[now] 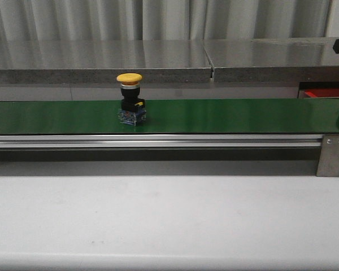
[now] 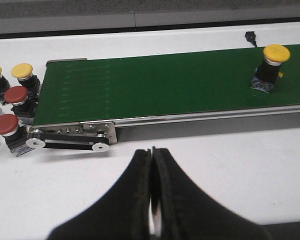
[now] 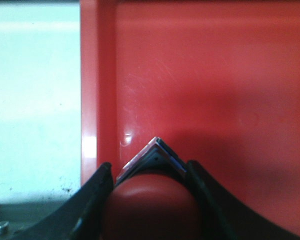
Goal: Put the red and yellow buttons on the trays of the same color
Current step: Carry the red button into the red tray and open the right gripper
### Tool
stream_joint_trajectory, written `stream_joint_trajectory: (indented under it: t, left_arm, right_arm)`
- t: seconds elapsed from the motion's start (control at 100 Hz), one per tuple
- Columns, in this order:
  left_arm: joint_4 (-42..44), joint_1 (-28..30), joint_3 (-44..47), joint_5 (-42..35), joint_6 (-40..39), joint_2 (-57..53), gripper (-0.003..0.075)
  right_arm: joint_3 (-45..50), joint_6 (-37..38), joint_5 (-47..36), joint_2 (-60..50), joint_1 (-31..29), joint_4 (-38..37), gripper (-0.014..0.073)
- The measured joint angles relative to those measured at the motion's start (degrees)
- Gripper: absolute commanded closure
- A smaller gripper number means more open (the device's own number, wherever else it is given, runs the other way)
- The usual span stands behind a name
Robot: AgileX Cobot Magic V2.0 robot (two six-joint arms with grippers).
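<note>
Two grippers are at work, and only one carries anything. Nearest the right wrist camera, the right gripper [image 3: 150, 200] has its jaws clamped on a red button [image 3: 150, 205], whose domed cap fills the gap between the fingers, with a corner of its clear, blue-edged base showing beyond it. It hangs over the red tray [image 3: 215, 75], close to the raised rim that borders the pale table [image 3: 35, 75]. How high the button sits above the tray floor cannot be told from this view. The left gripper [image 2: 152, 195] holds nothing, its black jaws pressed together over the white table, just short of the roller end of the green conveyor belt [image 2: 155, 85]. Farther along that belt a yellow button [image 1: 130, 99] stands upright on its base, a yellow mushroom cap on a black body with a yellow tag, over a clear contact block. Beside the belt's roller end a cluster of spare red and yellow buttons [image 2: 12, 105] waits. The risk, as I judge it, lies in the release: being top-heavy on a narrow base, the red button could tip or catch the rim if let go from height or off-square.
</note>
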Motion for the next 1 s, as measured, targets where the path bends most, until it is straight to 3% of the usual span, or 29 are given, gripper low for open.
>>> stream_joint_trajectory:
  t: [0.28, 0.35, 0.45, 0.52, 1.0]
  left_arm:
    - [0.0, 0.0, 0.0, 0.0, 0.0, 0.0, 0.0741]
    - [0.0, 0.0, 0.0, 0.0, 0.0, 0.0, 0.0741]
    - [0.0, 0.0, 0.0, 0.0, 0.0, 0.0, 0.0741]
    - [0.0, 0.0, 0.0, 0.0, 0.0, 0.0, 0.0741]
    - [0.0, 0.0, 0.0, 0.0, 0.0, 0.0, 0.0741]
  right_arm:
    - [-0.77, 0.0, -0.74, 4.08, 0.0, 0.84, 0.044]
    - [-0.86, 0.0, -0.77, 4.08, 0.0, 1.53, 0.0325]
    - [-0.86, 0.0, -0.77, 4.08, 0.0, 2.35, 0.0071]
    - [-0.86, 0.0, -0.77, 4.08, 0.0, 2.59, -0.0013]
    - [0.78, 0.0, 1.67, -7.95, 0.34, 0.81, -0.0017]
